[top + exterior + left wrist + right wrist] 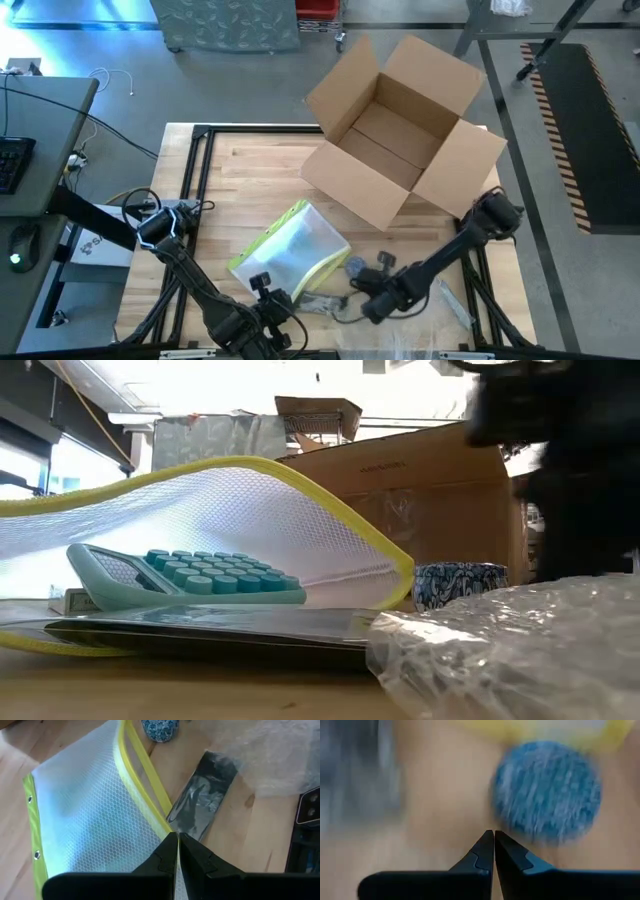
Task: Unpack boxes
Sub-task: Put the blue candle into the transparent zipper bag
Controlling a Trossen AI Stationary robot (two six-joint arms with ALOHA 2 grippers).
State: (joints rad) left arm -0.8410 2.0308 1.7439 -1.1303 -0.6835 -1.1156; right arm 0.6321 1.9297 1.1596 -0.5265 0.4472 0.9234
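Note:
The brown cardboard box stands open on the far right part of the table, flaps spread; it also shows in the low view. The clear mesh sleeve with the yellow edge lies nearer, its mouth arched open over a teal calculator. My left gripper is above the sleeve's near corner, shut on nothing. My right gripper is shut and hovers beside a round blue patterned thing, right of the sleeve. My left gripper's fingers are shut empty above the sleeve, not touching its edge. The sleeve's lower layer lies on the table while the upper layer arches up.
A flat black item in clear wrap lies right of the sleeve, with crinkly clear film at the near right edge. A dark arm fills the low view's right side. Bare wood lies left of the sleeve.

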